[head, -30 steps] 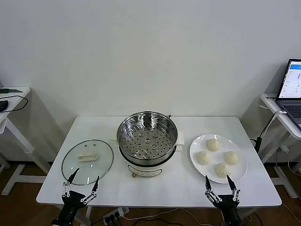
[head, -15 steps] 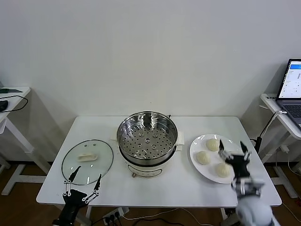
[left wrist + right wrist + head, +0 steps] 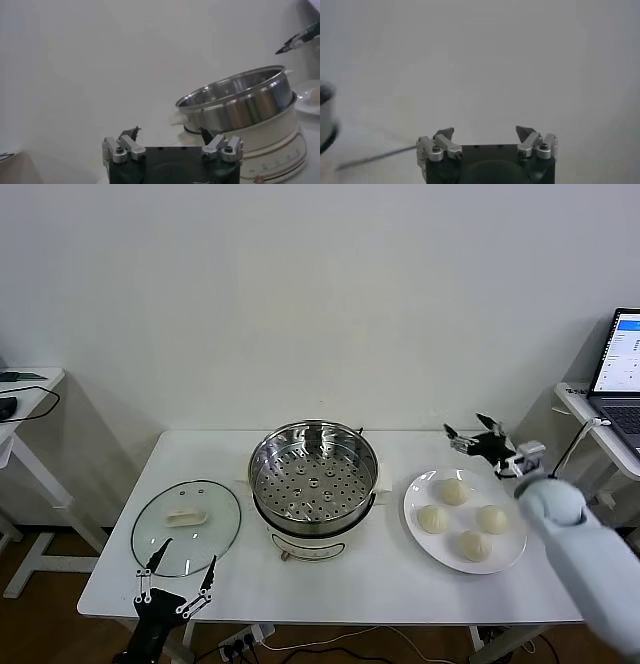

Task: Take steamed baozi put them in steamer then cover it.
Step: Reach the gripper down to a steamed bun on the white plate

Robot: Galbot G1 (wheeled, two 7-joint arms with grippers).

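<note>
While both arms are off the load, status relative to the steamer:
steamer point(image 3: 314, 487): stainless pot on a white electric base, centre of the white table point(image 3: 330, 589); perforated tray bare, no bun inside, no lid on.
steamed baozi point(image 3: 453, 492): four, all on the white plate point(image 3: 417, 496) just right of the steamer; one at the plate's far side, two mid, one near edge.
cover point(image 3: 187, 526): glass lid with cream handle, flat on the table left of the steamer, near but not touching it.
right gripper point(image 3: 473, 435): raised in the air right of the steamer, beyond the far edge of the plate, fingers spread wide, holding nothing; right wrist view shows only blank wall past its fingertips.
left gripper point(image 3: 173, 580): raised over the table's near edge, left-front of the steamer, just this side of the cover, fingers wide apart, empty; its wrist camera looks across at the steamer's side.
laptop point(image 3: 622, 370): open on a side stand, well right of the steamer.
</note>
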